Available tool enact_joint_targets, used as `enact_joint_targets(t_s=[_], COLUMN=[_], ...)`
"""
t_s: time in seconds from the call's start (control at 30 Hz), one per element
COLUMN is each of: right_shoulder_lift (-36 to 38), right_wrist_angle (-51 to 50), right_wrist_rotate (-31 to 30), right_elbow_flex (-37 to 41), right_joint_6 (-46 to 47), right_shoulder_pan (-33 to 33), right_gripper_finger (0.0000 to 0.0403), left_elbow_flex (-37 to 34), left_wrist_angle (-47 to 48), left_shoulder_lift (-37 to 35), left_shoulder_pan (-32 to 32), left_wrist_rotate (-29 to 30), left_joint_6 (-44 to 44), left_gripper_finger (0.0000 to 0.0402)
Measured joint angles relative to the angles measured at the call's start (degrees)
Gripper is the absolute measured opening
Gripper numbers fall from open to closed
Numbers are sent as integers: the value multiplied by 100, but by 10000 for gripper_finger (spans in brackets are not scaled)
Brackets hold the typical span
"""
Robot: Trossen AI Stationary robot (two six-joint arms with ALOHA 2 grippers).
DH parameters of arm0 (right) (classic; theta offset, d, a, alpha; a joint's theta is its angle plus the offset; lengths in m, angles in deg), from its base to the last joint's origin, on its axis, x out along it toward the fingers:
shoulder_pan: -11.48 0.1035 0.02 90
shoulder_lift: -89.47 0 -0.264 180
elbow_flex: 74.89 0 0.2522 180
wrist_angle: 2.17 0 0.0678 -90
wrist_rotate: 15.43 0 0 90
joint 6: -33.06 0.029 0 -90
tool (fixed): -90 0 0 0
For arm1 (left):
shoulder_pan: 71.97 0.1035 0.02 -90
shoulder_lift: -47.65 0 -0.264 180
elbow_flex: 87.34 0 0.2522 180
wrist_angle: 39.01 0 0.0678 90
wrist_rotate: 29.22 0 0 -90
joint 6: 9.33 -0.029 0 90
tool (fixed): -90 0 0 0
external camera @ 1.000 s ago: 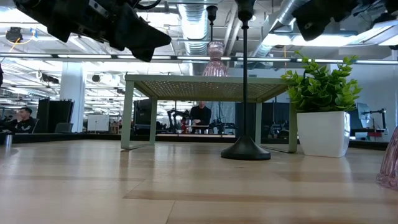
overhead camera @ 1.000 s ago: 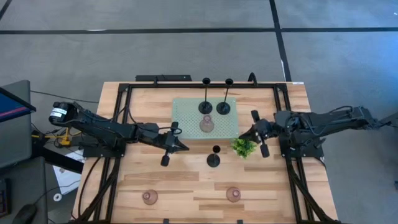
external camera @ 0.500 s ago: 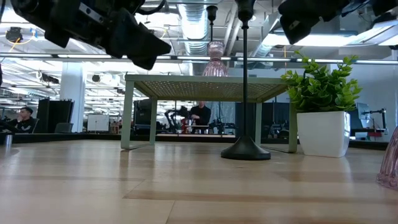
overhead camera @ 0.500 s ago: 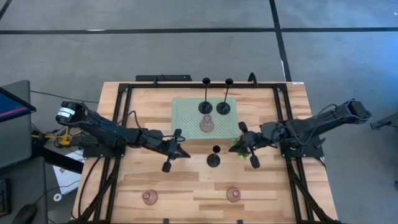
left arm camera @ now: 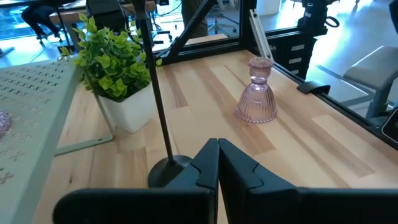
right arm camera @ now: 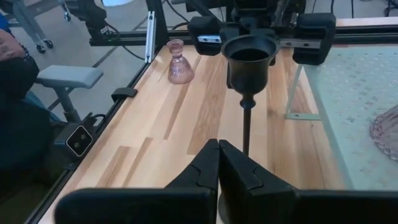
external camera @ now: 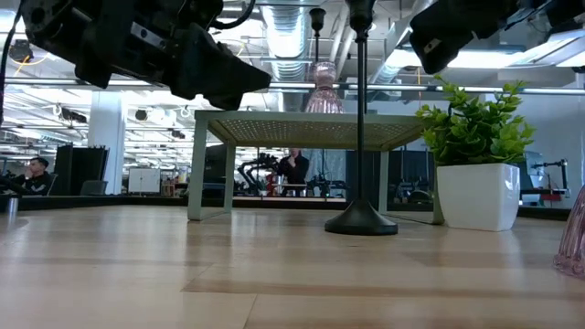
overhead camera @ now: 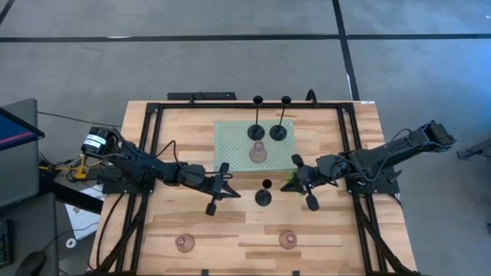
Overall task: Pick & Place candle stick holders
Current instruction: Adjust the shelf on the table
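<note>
One black candle stick holder [overhead camera: 263,197] stands on its round base on the bare table, between my two grippers. My left gripper [overhead camera: 230,190] is shut, raised just left of it, pointing level at its stem [left arm camera: 158,106]. My right gripper [overhead camera: 290,182] is shut, raised over the small plant [external camera: 475,174], slanting down toward the holder's cup [right arm camera: 250,53]. Two more black holders [overhead camera: 256,132] [overhead camera: 278,132] and a pink one [overhead camera: 258,153] stand on the pale green tray [overhead camera: 230,142]. Two pink holders [overhead camera: 184,243] [overhead camera: 288,240] stand near the front edge.
The tray stands on legs [external camera: 198,169] above the table, just beyond the lone black holder. The potted plant [left arm camera: 115,59] sits by the tray's right front leg. Bare wood lies between the black holder and the front pink holders.
My left gripper has moved toward the table's right and sunk lower, coming nearer the lone black holder. My right gripper has moved toward the table's left and near edge, coming over the plant and tipping further down. Both stay shut.
</note>
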Motion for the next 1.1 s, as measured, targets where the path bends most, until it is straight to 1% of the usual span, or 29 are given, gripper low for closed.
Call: enact_joint_targets(t_s=[0.17, 0.27, 0.37, 0.43, 0.6, 0.77, 0.9, 1.0, 1.1], right_shoulder_lift=[6, 110, 231, 319, 428, 428, 417, 417, 417], right_wrist_angle=[-6, -19, -66, -79, -87, -132, -194, -190, -177], right_wrist_rotate=[-137, -153, -166, -166, -168, -170, -170, -215, -455], right_elbow_flex=[0, -3, -2, -2, -2, -2, -2, -2, -2], right_joint_6=[322, 319, 232, 150, 134, 125, 125, 126, 130], right_shoulder_pan=[2, 0, 0, 1, 0, 0, 5, 7, 7], right_gripper_finger=[0, 0, 0, 0, 0, 0, 0, 0, 0], left_elbow_flex=[-5, -11, -19, -24, -26, -24, -24, -24, -24], left_wrist_angle=[-17, 19, 189, 492, 1470, 2014, 2481, 2577, 2618], left_shoulder_lift=[-36, -106, -268, -445, -998, -1580, -1847, -1847, -1723], left_shoulder_pan=[0, 0, -16, -53, -290, -709, -1162, -1378, -1442], left_wrist_rotate=[-29, -31, 195, 553, 2038, 2963, 3878, 4335, 4617], left_joint_6=[48, 88, 122, 119, 92, 74, 154, 357, 578], left_gripper_finger=[7, 8, 5, 5, 4, 4, 4, 4, 4])
